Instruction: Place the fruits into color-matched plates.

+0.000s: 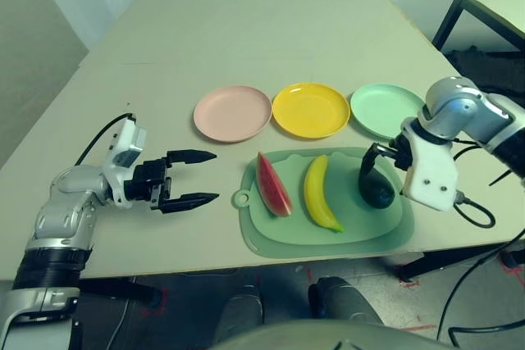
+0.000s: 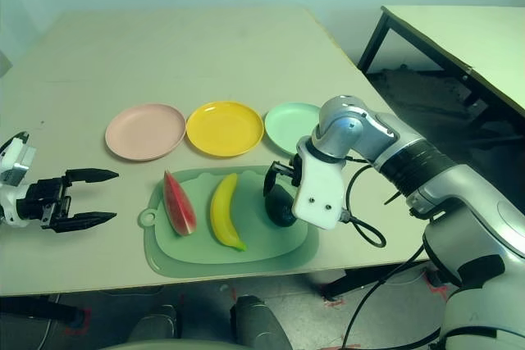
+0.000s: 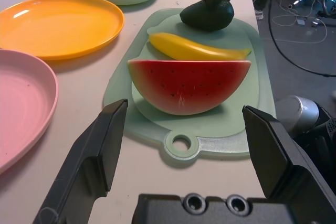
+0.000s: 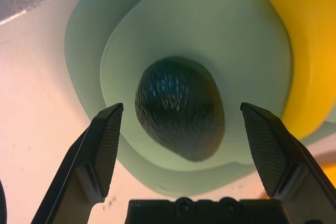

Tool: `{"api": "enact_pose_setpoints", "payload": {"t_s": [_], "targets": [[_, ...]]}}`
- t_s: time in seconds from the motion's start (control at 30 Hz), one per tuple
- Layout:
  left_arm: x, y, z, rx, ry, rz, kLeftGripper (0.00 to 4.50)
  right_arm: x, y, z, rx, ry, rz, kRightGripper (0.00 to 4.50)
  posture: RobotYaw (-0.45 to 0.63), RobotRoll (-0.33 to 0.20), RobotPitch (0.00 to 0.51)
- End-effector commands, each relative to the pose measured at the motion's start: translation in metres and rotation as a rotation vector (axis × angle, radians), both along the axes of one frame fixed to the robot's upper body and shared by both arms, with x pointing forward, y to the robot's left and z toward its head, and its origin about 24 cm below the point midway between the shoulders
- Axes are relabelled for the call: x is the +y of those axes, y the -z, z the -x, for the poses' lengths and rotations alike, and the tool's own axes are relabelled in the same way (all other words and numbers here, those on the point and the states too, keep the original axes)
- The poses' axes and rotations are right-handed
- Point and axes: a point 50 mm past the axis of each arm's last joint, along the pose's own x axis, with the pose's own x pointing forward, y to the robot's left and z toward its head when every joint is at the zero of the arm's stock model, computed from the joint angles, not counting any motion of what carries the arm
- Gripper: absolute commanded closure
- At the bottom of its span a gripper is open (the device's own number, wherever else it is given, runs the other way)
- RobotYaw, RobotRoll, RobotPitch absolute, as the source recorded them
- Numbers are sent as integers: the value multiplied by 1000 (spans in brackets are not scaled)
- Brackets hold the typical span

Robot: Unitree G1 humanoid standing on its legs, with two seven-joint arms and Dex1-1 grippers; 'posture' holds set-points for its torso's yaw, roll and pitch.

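Three fruits lie on a pale-green mat [image 1: 344, 234]: a red watermelon wedge [image 1: 273, 186] at its left, a yellow banana [image 1: 321, 194] in the middle and a dark green avocado [image 1: 379, 192] at its right. Behind the mat stand a pink plate [image 1: 232, 112], a yellow plate [image 1: 311, 109] and a mint green plate [image 1: 384, 110], all empty. My right gripper [image 4: 181, 109] hangs open just over the avocado, one finger on each side, not touching it. To the left of the mat my left gripper [image 1: 216, 176] is open, low over the table, pointing at the watermelon.
The mat's small loop [image 1: 240, 198] points toward my left gripper. The table's front edge [image 1: 246, 261] runs just below the mat. A second table [image 2: 459, 38] stands off to the right. Cables [image 1: 476, 211] trail from my right wrist.
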Motion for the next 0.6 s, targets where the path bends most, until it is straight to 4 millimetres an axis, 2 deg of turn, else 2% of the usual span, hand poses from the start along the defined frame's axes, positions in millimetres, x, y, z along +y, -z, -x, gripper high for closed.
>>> {"api": "enact_pose_setpoints", "payload": {"t_s": [0.03, 0.43, 0.53, 0.6], "targets": [[-1, -3, 1, 2, 6, -18, 69, 2, 7, 1, 19, -4, 15, 0, -99, 0, 75], [0, -7, 2, -2, -1, -37, 69, 6, 14, -2, 39, 30, 5, 0, -100, 0, 73], [0, -7, 2, -4, -3, -39, 0, 7, 15, -2, 45, 42, -1, 587, -100, 0, 74], [0, -7, 2, -5, -4, -39, 0, 7, 15, -2, 46, 45, -1, 1232, -102, 0, 73]]}}
